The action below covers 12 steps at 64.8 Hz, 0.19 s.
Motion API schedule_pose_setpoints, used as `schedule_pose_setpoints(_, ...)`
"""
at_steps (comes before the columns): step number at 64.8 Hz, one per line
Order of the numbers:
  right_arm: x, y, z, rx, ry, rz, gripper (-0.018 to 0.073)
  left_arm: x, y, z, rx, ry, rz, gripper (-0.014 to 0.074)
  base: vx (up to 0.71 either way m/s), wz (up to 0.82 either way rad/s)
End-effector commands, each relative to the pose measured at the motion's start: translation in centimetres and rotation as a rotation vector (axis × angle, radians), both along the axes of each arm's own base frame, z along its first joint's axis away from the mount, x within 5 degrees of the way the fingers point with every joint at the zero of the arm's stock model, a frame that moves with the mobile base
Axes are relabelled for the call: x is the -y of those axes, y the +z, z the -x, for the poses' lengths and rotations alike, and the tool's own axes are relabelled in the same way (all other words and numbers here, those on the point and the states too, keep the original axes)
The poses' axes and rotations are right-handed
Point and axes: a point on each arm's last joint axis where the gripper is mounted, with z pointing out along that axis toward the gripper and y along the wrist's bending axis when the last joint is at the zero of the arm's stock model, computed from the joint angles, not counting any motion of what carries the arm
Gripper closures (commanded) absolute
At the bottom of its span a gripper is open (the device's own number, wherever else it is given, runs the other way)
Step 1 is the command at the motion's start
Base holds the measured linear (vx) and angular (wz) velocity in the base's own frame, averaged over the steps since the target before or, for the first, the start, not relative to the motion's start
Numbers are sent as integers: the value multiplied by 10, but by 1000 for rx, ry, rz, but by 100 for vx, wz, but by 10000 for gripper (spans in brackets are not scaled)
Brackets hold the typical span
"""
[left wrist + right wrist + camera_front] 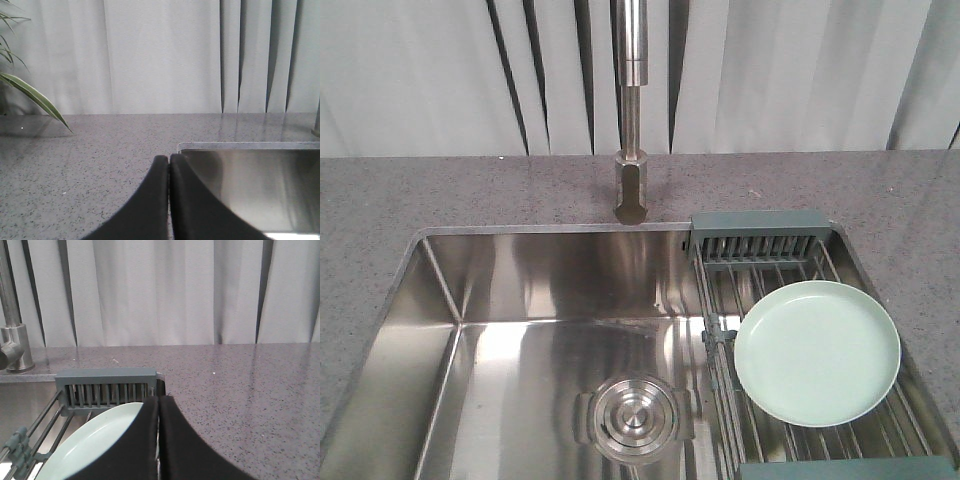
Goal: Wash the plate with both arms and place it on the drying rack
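The pale mint-green plate (817, 351) lies flat on the wire bars of the drying rack (758, 240) over the right side of the sink. In the right wrist view the plate (90, 445) shows low left, below the rack's slotted grey-green end piece (105, 386). My right gripper (159, 401) is shut and empty, held level well short of the plate. My left gripper (168, 159) is shut with nothing in it, held short of the sink's far left corner. Neither gripper appears in the front view.
The steel sink basin (550, 330) has a round drain cover (631, 418). A steel faucet (632, 120) rises behind it, and its base (15, 347) shows at left in the right wrist view. Speckled grey counter (410, 195) surrounds the sink. A plant leaf (30, 95) hangs far left.
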Motion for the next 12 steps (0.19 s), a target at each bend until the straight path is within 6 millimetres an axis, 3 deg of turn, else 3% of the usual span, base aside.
schedule_pose_setpoints(1,1,7,1,79,-12,16,568,0,17,3,117,-1,2,603,0,0)
schedule_pose_setpoints(12,1,7,1,79,-12,16,568,0,17,3,117,-1,2,603,0,0)
